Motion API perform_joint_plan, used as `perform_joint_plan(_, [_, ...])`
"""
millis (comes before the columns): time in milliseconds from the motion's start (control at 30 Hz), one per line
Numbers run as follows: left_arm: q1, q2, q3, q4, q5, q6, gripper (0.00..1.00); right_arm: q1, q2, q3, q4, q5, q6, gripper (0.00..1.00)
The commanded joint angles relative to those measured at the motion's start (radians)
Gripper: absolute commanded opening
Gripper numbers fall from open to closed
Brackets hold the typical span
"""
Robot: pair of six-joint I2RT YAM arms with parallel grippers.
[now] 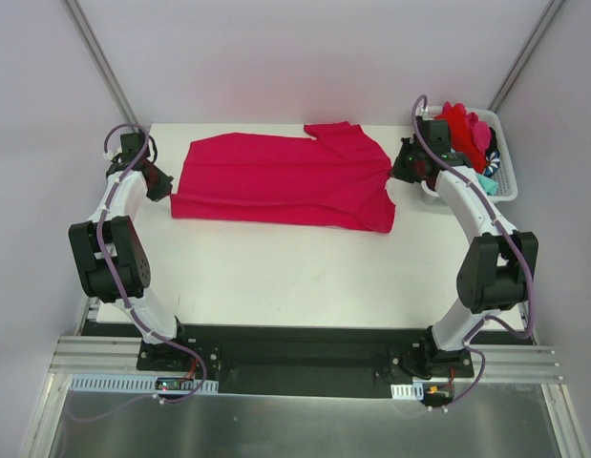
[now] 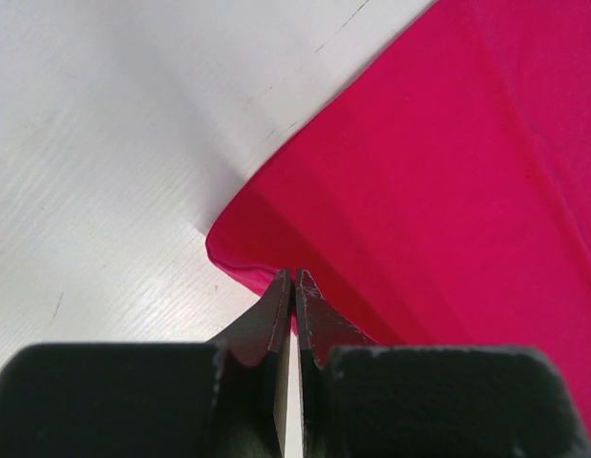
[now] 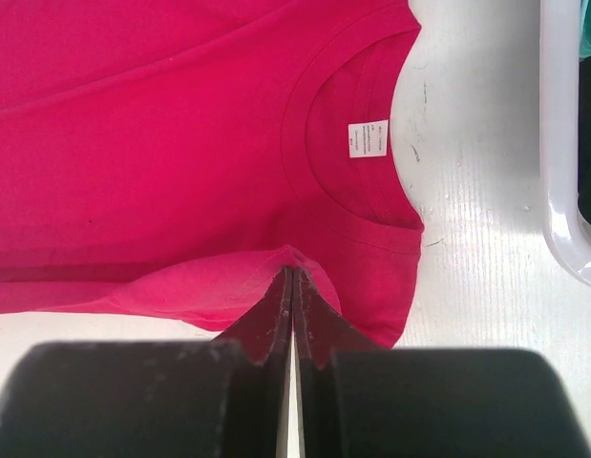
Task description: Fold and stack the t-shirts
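Shirt (image 1: 285, 181) in pink lies flat on the desk (image 1: 276, 277) beside the basket (image 1: 506, 186). Left hand (image 2: 293, 277) is pressed together, pinching its edge far from the basket. Right hand (image 3: 292, 274) pinches its cloth near the collar, close to the basket. More shirts (image 1: 464, 129) sit piled in the basket.

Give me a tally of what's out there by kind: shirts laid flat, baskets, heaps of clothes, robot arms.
Magenta t-shirt, spread flat: 1
White basket: 1
Heap of clothes in the basket, red, teal and striped showing, pieces uncountable: 1
Robot arms, left arm and right arm: 2
Total: 5
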Motion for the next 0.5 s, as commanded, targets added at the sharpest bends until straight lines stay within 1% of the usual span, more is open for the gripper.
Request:
perform_joint_plan(0, [-0.003,0.009,0.03,0.001,-0.015,0.011,0.0,-0.009,0.005,0.039,0.039,-0.009,-0.012,0.0])
perform_joint_plan(467, [-0.003,0.015,0.035,-0.002,-0.025,-0.006,0.0,-0.017,0.008,0.025,0.065,0.006,0.007,0.0])
